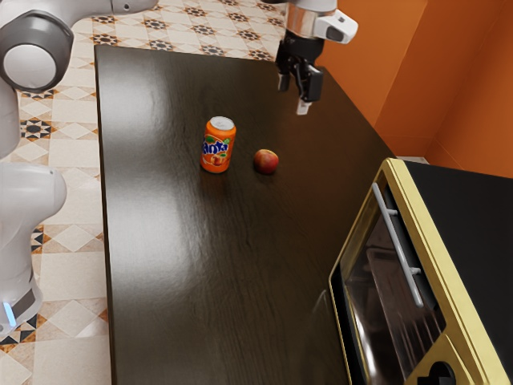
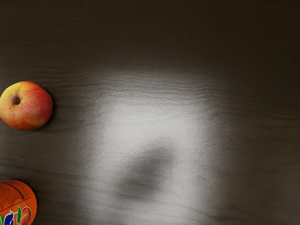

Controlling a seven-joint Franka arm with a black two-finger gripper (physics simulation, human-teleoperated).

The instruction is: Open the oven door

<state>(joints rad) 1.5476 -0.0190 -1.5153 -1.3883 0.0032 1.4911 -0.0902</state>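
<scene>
Released and empty, the black two-finger gripper (image 1: 293, 95) could slip off the grey metal bar handle (image 1: 397, 244), exterior view's near right, if angled askew.

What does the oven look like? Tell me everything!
The oven has a shiny gold frame, a black top and a black knob. Its door is dark glass and looks shut. A long grey handle runs along it on short posts. It stands upright on the table, and the claw isn't touching it.
</scene>
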